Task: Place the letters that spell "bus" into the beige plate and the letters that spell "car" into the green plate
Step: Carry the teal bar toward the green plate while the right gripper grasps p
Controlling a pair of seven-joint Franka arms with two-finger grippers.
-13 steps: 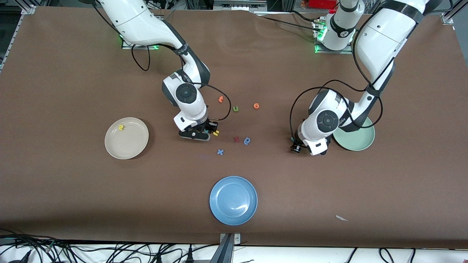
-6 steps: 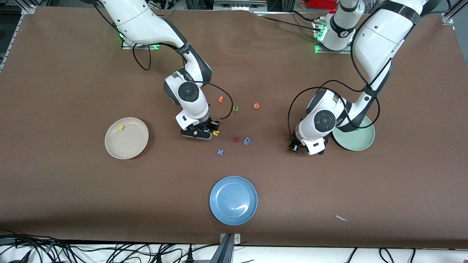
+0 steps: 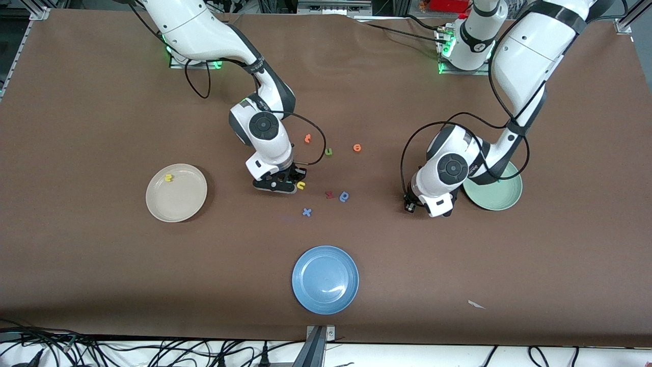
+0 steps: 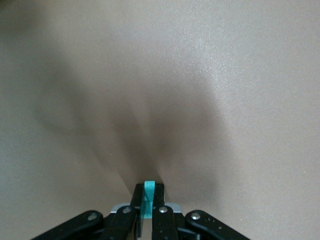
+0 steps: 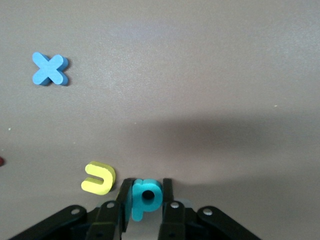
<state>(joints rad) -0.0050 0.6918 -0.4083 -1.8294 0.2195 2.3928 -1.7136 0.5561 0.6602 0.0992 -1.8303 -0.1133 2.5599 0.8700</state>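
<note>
My right gripper (image 3: 287,179) is down at the table, shut on the teal b (image 5: 146,197), which lies flat between its fingers. The yellow u (image 3: 301,185) lies just beside it, apart from the fingers. My left gripper (image 3: 410,203) stands low next to the green plate (image 3: 501,196), shut on a thin teal r (image 4: 148,196) that shows edge-on between its fingers. The beige plate (image 3: 176,201) sits toward the right arm's end and holds the yellow s (image 3: 168,178). The left arm covers part of the green plate.
Loose letters lie mid-table: two orange ones (image 3: 307,138) (image 3: 357,148), an olive-green u (image 3: 329,151), a dark red one (image 3: 329,194), a blue round one (image 3: 344,196) and a blue x (image 3: 306,212). A blue plate (image 3: 325,279) sits nearest the front camera.
Both grippers have closed, the right on the teal b and the left on the teal r. The right hand has shifted slightly toward the yellow u.
</note>
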